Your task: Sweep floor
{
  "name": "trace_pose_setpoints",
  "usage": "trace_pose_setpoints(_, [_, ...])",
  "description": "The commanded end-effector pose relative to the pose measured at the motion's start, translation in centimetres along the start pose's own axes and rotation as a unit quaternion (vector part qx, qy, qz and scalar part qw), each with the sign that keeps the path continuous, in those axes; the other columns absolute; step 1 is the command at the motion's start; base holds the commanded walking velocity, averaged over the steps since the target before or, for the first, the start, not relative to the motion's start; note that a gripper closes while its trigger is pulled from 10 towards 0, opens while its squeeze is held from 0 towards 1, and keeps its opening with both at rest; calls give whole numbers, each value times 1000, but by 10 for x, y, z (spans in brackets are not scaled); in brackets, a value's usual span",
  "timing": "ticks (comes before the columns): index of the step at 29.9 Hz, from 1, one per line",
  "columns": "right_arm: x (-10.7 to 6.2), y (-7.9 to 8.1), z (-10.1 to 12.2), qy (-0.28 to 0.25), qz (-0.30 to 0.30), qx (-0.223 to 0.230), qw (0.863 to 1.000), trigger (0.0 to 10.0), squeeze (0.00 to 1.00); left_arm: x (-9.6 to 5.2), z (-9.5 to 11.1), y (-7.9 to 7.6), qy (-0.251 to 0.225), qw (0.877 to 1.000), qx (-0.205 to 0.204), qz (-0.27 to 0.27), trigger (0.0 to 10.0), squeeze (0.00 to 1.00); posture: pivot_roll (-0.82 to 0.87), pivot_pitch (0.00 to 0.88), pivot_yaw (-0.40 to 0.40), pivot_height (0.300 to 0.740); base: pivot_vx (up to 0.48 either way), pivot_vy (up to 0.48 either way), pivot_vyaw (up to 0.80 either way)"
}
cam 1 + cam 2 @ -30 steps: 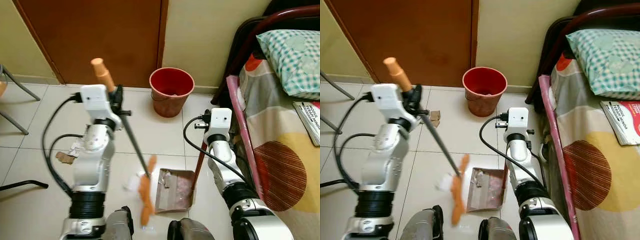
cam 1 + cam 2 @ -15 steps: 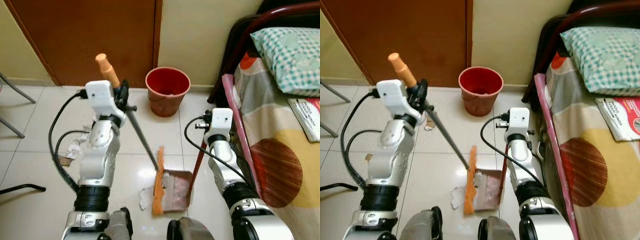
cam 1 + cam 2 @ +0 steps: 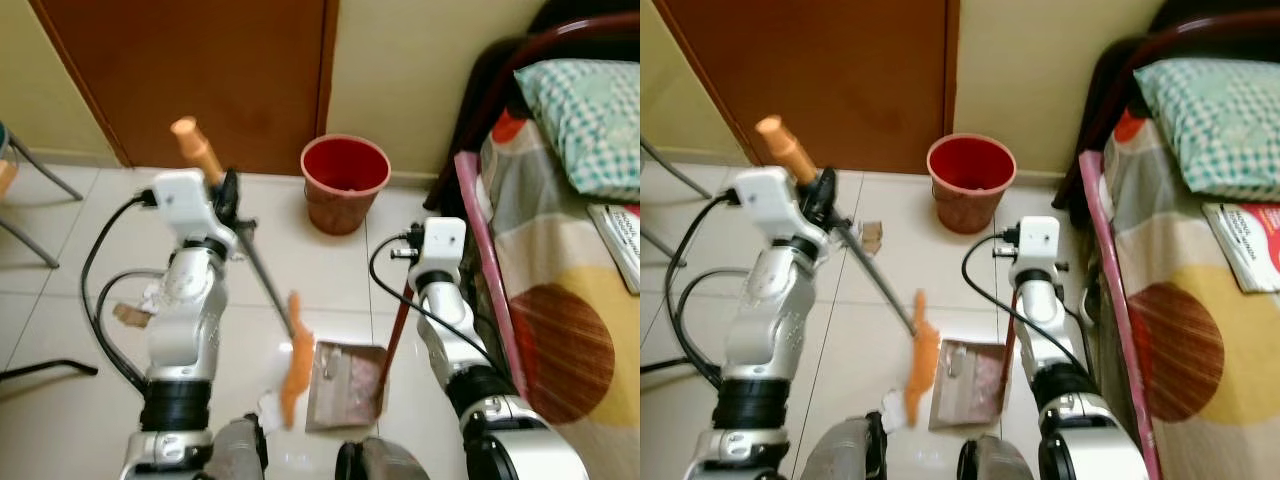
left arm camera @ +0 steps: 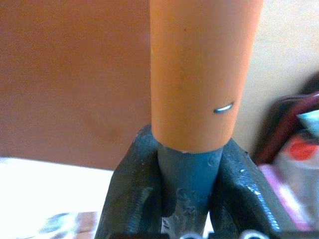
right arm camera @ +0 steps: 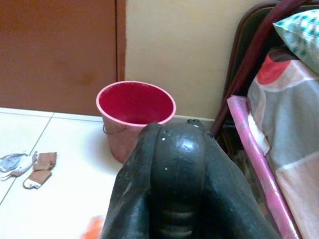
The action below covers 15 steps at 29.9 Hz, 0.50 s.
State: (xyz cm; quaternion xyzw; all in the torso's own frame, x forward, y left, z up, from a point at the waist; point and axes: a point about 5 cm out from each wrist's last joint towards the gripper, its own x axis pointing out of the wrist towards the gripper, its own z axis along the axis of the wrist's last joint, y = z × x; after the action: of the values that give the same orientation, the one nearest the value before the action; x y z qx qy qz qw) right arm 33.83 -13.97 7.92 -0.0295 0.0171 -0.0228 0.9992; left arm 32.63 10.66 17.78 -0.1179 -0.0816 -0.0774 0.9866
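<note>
Near the red bucket (image 3: 344, 183), which stands on the tiled floor (image 3: 80, 395) against the wall beside the brown door (image 3: 200, 70), the robot works with a broom and a dustpan; the left gripper (image 3: 228, 200) is clenched on the grey shaft of the broom (image 3: 262, 280), just under its orange handle end, and the left wrist view shows both black fingers (image 4: 132, 194) pressed on the shaft from two sides; the broom leans down from the gripper toward the robot, and its orange brush head (image 3: 292, 360) is blurred, well in front of the bucket and just beside the open edge of the dustpan (image 3: 345, 385); the dustpan lies flat on the floor with some paper and dust inside it; its reddish handle (image 3: 397, 330) rises up to the right gripper (image 3: 410, 285), which grasps it; in the right wrist view the two black fingers (image 5: 169, 194) are pressed on the handle's black end from two sides, with the bucket behind them; some scraps (image 3: 871, 236) of brown and white paper lie on the floor, to the door side of the bucket; a bed (image 3: 570, 320) with a checked pillow (image 3: 585, 125) stands to the other side of the bucket.
</note>
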Motion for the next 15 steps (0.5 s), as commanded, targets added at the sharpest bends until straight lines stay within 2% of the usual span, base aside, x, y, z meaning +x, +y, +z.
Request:
trace_pose_setpoints(1, [1,-1,0,1,0,5,1000,10000,0,4,4,-21,-5,999,-35,-42,10000,0,44,142,-44,740,0,0,0])
trace_pose_setpoints(4, [1,-2,0,2,-4,10,1000,10000,0,5,5,-28,-7,998,-40,-55,10000,0,40,141,-40,740,0,0,0])
trace_pose_setpoints(9, [1,-1,-1,4,-4,12,1000,10000,0,3,3,-18,-3,999,-38,-38,10000,0,43,140,-37,740,0,0,0])
trace_pose_setpoints(11, [1,-1,-1,4,-4,13,1000,10000,0,1,3,-6,-3,999,-26,-20,10000,0,52,141,-39,740,0,0,0])
trace_pose_setpoints(15, [-1,-8,7,-31,-21,19,999,10000,0,-3,15,19,-24,999,-10,20,10000,0,68,144,-47,740,0,0,0])
